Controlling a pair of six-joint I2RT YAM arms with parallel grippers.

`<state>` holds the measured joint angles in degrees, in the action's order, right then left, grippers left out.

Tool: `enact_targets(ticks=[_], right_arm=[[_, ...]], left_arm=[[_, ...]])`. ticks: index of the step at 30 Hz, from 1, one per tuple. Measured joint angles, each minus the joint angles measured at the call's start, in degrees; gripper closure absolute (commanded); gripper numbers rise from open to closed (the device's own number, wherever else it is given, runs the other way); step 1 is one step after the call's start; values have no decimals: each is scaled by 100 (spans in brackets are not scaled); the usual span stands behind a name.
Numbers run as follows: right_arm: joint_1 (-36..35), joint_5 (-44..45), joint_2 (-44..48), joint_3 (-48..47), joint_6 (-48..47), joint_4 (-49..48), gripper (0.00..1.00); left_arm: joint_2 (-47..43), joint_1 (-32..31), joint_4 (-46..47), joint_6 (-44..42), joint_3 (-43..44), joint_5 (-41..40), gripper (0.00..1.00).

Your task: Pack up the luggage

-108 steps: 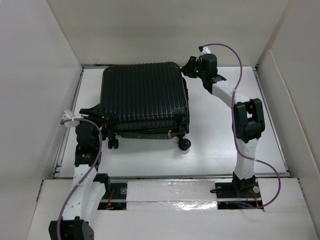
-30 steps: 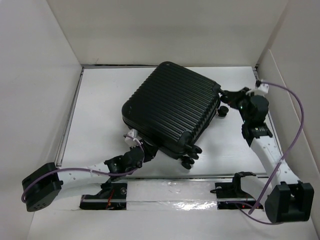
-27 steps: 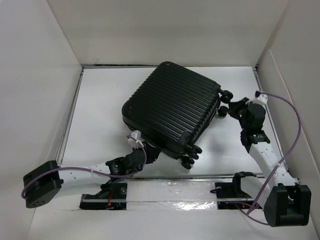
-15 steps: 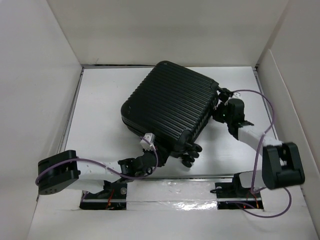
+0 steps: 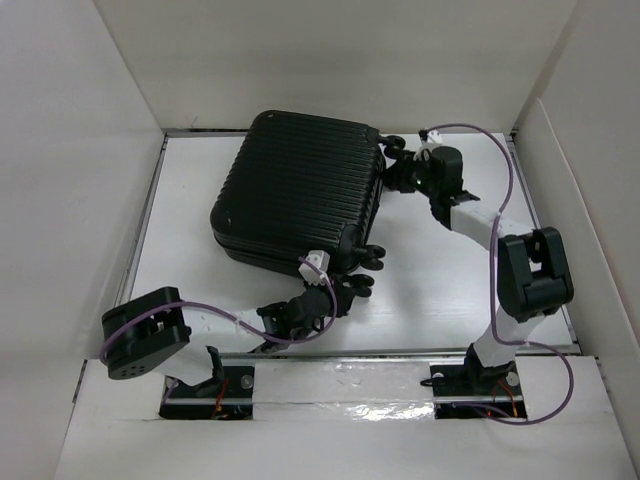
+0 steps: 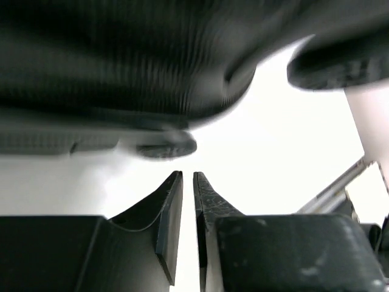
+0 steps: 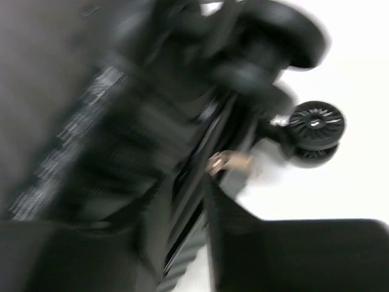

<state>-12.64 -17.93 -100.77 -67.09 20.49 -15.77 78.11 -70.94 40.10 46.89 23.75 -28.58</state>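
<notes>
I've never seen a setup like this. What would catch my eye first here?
A big black ribbed suitcase lies closed on the white table and is by far the largest thing in view. The robot's left hand sits at its near right corner, and the right hand sits at its far right corner. Both wrist views are blurred.

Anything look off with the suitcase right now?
The black ribbed hard-shell suitcase lies closed and skewed, its edges at an angle to the white table. No spill or damage shows.
</notes>
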Motion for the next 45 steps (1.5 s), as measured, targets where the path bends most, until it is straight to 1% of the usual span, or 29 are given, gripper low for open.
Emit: enact_targets(ticks=[2,3,4,5,6,7,9,11,14,15,16,18,20,21,26,32,38,41,42,44,45], right_arm=[[-42,-107,350,623,0,-468,55],[-48,-142,605,1126,44,-769,61],[-46,-201,839,1620,94,-933,74],[-46,-269,1014,2186,192,-1399,86],[-46,-348,1139,2721,271,-1751,100],[-48,-428,1187,3152,350,-2000,100],[-105,-623,1091,4000,553,-2712,100],[-210,-796,1012,4636,723,-3281,100],[-411,-957,861,5193,881,-4216,73],[-485,-1023,804,5230,898,-4448,59],[-546,-1058,752,5230,909,-4651,55],[-695,-1126,645,5213,855,-5062,50],[-782,-1200,575,5209,796,-5296,49],[-804,-1215,560,5209,750,-5359,46],[-866,-1224,697,5165,404,-5519,45],[-1252,-1158,1156,5062,-157,-5510,43],[-1451,-1163,1176,4795,-564,-5427,43],[-1471,-1235,1082,4767,-597,-5473,47],[-1486,-1239,1051,4767,-597,-5495,52],[-1526,-1263,988,4765,-592,-5558,56],[-1554,-1279,942,4758,-590,-5580,61]], left_arm=[[22,157,72,-87,44,79,88],[20,221,105,-146,57,98,87],[20,280,140,-203,76,122,87],[15,354,170,-260,92,190,86],[13,409,195,-313,109,247,86],[4,479,232,-376,127,304,86],[-66,649,245,-457,146,439,86],[-173,811,153,-461,146,643,85],[-350,999,-44,-468,146,857,84],[-413,1054,-118,-470,146,905,84],[-468,1104,-186,-474,146,944,84],[-566,1169,-295,-501,146,984,84],[-673,1189,-404,-533,146,999,84],[-737,1178,-444,-549,144,994,84],[-1128,1054,-476,-562,87,966,86],[-1749,1058,-638,-483,-348,772,87],[-1961,1058,-901,-463,-472,649,86],[-1989,1058,-957,-479,-472,601,86],[-1989,1058,-968,-487,-472,586,86],[-1989,1058,-988,-514,-472,555,86],[-1989,1058,-1010,-527,-472,535,86]])
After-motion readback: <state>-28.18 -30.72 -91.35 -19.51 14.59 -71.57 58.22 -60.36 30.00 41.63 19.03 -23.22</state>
